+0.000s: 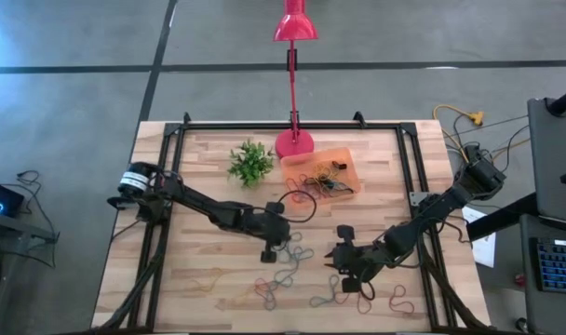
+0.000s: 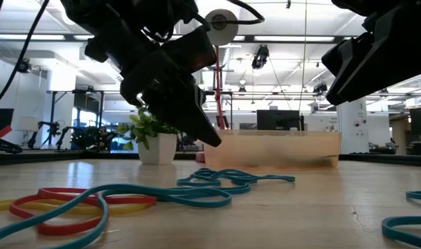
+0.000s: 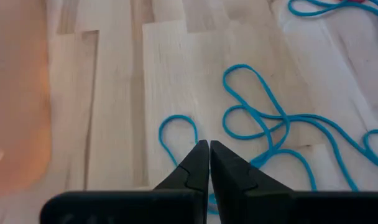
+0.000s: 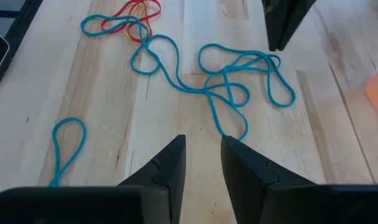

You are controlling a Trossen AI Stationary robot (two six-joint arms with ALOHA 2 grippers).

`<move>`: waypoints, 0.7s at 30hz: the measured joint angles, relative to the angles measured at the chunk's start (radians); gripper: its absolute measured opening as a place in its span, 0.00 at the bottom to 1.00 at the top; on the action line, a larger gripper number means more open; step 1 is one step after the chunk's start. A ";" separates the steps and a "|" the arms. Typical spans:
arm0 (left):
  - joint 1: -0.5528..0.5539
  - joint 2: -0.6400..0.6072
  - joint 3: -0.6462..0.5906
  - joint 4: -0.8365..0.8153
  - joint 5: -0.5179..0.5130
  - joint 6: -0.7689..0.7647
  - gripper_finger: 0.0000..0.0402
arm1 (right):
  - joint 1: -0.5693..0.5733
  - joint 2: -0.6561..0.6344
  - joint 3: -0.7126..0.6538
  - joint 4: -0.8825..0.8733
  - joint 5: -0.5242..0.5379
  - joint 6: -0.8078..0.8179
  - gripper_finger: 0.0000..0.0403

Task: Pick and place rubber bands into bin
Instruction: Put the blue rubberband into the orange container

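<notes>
Several rubber bands lie loose on the wooden table. A teal tangle (image 1: 294, 253) (image 2: 224, 181) (image 3: 263, 118) (image 4: 226, 81) sits in the middle, and red and yellow loops (image 2: 65, 204) (image 4: 136, 15) lie nearer the front edge. The orange bin (image 1: 343, 160) (image 2: 280, 149) (image 3: 15, 93) stands toward the far side and has bands in it. My left gripper (image 1: 267, 253) (image 2: 212, 140) (image 3: 209, 144) is shut and hovers just above the teal tangle, with nothing between its fingers. My right gripper (image 1: 342, 268) (image 4: 201, 146) is open, to the right of that tangle, above bare wood.
A pink lamp base (image 1: 294, 142) and a small green plant (image 1: 250, 163) (image 2: 151, 135) stand left of the bin. A black cable (image 1: 302, 209) loops in front of the bin. More bands (image 1: 264, 293) are scattered near the front edge. Black frame rails run along the table sides.
</notes>
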 joint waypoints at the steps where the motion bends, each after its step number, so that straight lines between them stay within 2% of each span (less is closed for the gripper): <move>1: 0.000 0.000 0.000 0.000 0.011 0.000 0.00 | 0.000 0.000 0.000 0.000 0.000 0.000 0.23; 11: 0.000 0.000 -0.003 0.004 0.078 -0.001 0.01 | 0.000 0.000 0.000 0.000 0.003 0.000 0.20; 16: -0.005 0.000 -0.003 0.054 0.145 -0.003 0.11 | 0.000 0.000 0.000 0.000 0.003 0.000 0.22; 21: -0.020 0.034 -0.003 0.073 0.150 -0.025 0.24 | 0.000 0.000 0.000 0.000 0.003 0.001 0.23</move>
